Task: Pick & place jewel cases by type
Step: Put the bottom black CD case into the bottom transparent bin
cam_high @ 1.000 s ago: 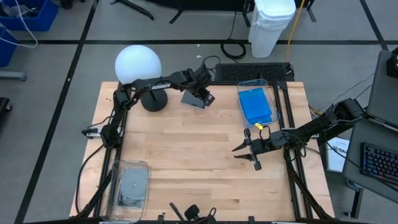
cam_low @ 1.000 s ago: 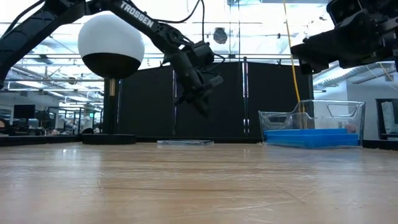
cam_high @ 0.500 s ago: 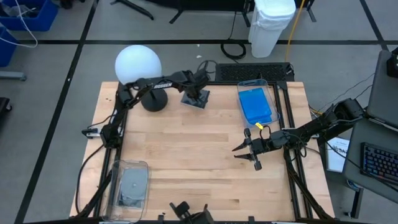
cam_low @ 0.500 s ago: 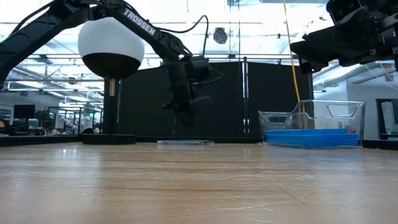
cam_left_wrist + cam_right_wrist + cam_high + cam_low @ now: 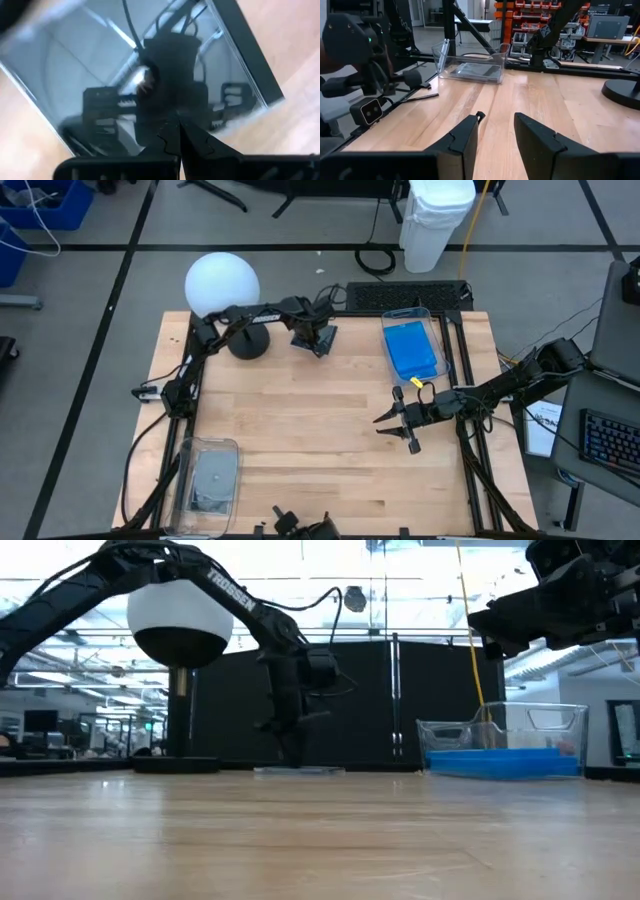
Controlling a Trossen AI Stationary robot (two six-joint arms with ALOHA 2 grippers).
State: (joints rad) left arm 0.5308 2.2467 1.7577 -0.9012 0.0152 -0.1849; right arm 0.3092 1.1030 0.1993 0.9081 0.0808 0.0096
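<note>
A dark grey jewel case [image 5: 326, 340] lies flat on the table's far side, next to the lamp's base; it also shows in the low view as a thin slab [image 5: 300, 770]. My left gripper [image 5: 309, 336] points straight down over it, fingers shut [image 5: 176, 131]. Blue jewel cases [image 5: 412, 348] lie stacked in the clear bin [image 5: 404, 313] at the far right. Another dark case [image 5: 213, 476] lies in the clear bin at the near left. My right gripper [image 5: 398, 433] hovers open and level right of the table's middle, holding nothing. My left gripper comes from above with shut fingers pointing down. The fingertips [image 5: 170, 131] meet their own reflection on the dark case's glossy top face [image 5: 150, 107], so they seem to rest on it. The case lies flat on the table.
The white globe lamp [image 5: 222, 284] with its black base [image 5: 248, 341] stands close to the left gripper's left. A white bucket [image 5: 437, 220] stands beyond the table. The near-left bin [image 5: 472, 70] shows ahead of the right gripper. Bare wood lies across the middle.
My left gripper has come down toward the dark case and tipped from a slant to pointing straight down, staying shut. The case has kept its place. The right arm has not moved.
</note>
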